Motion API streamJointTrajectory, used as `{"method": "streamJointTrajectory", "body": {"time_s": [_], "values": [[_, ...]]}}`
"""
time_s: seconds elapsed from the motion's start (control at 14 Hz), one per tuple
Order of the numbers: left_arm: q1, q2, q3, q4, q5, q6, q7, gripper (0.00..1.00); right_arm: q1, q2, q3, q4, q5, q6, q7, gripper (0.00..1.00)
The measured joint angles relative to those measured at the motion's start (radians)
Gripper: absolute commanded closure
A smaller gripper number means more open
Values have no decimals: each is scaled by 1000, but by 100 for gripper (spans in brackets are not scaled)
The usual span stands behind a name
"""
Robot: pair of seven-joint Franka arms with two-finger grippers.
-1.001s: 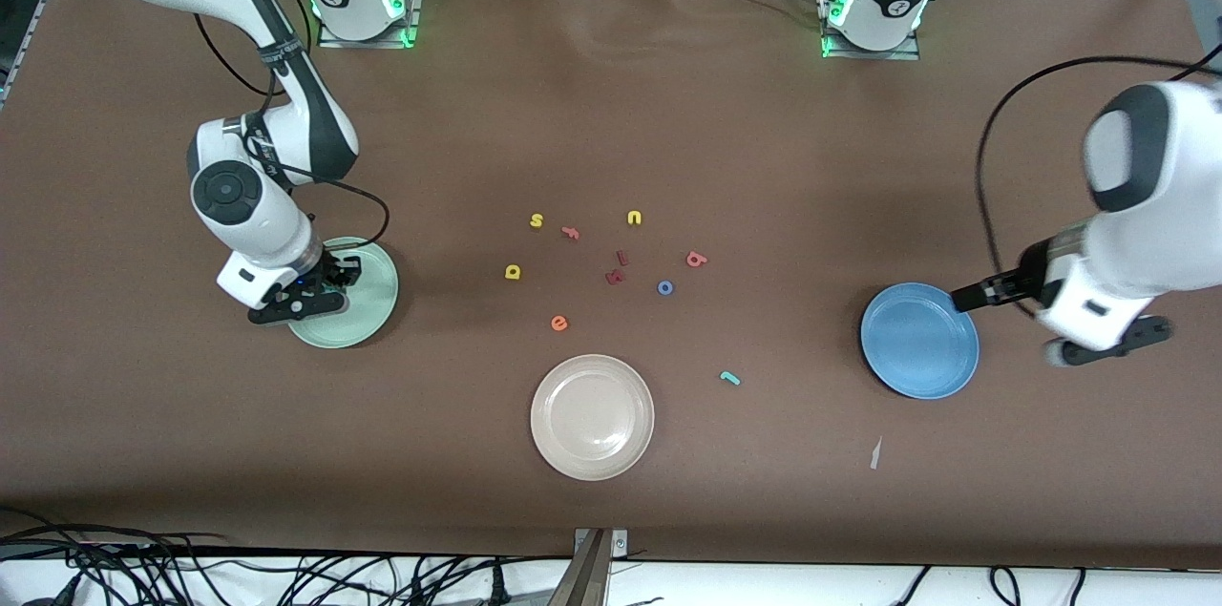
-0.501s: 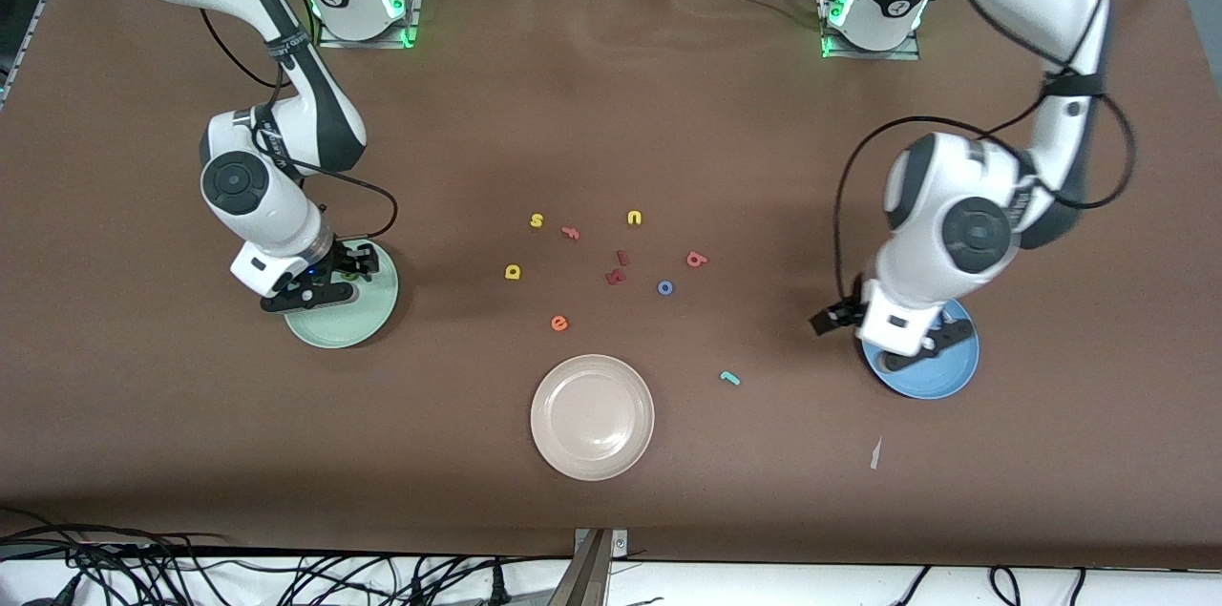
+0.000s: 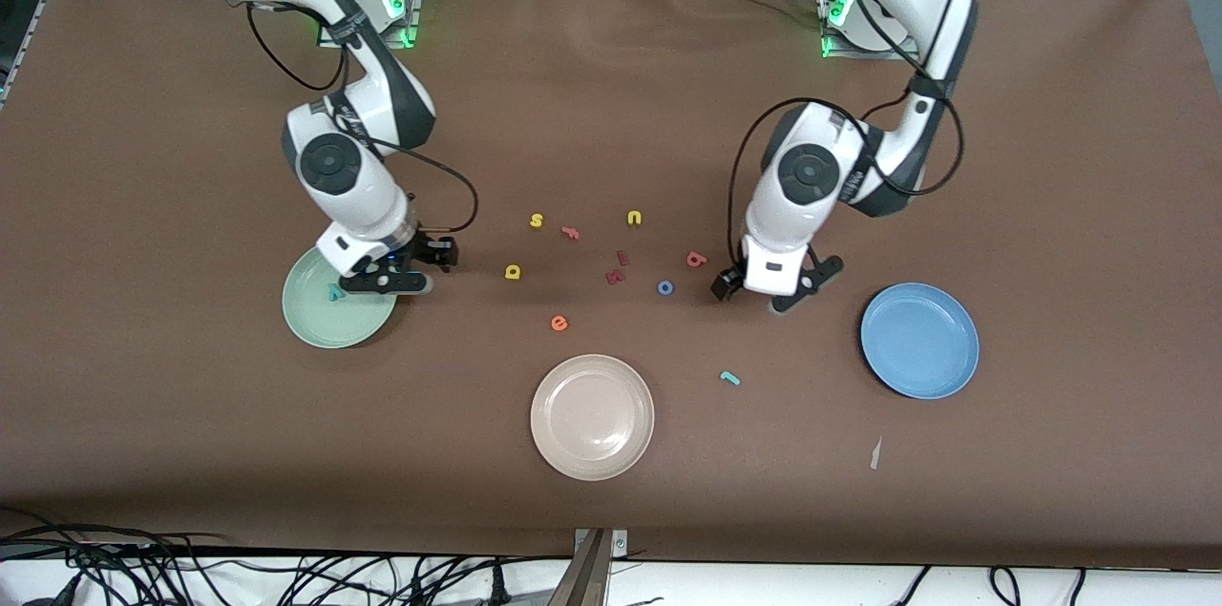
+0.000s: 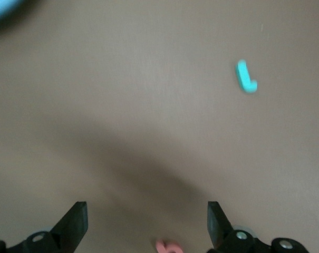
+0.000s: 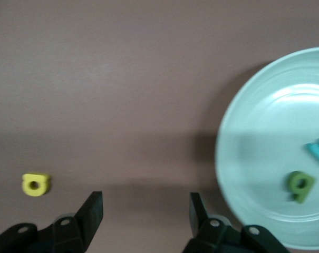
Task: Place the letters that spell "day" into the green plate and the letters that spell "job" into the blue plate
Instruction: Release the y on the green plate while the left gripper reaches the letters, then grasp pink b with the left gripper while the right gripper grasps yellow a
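Our right hand (image 3: 399, 274) hangs open and empty at the green plate's (image 3: 315, 324) rim; the green g (image 5: 299, 185) and teal y (image 3: 334, 292) lie inside. The yellow a (image 3: 513, 272) waits on the desk (image 3: 611, 110). Our left hand (image 3: 775, 289), open, hovers near the salmon b (image 3: 696, 259), presumably next for the blue plate (image 3: 919, 339).

Both arms have white shells with dark grey joints. Black cables loop beside them. The fingers (image 4: 75, 224) are black.
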Motion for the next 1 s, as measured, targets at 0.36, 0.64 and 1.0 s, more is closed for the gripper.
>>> {"method": "streamJointTrajectory", "body": {"time_s": [0.36, 0.64, 1.0], "values": [[-92, 30, 2, -46, 12, 71, -250, 2, 159, 107, -38, 76, 0, 69, 199, 25], [-99, 75, 4, -34, 54, 91, -393, 2, 272, 170, -116, 139, 0, 75, 268, 26], [-99, 115, 5, 15, 55, 93, -441, 15, 275, 199, -125, 144, -4, 121, 270, 37]]}}
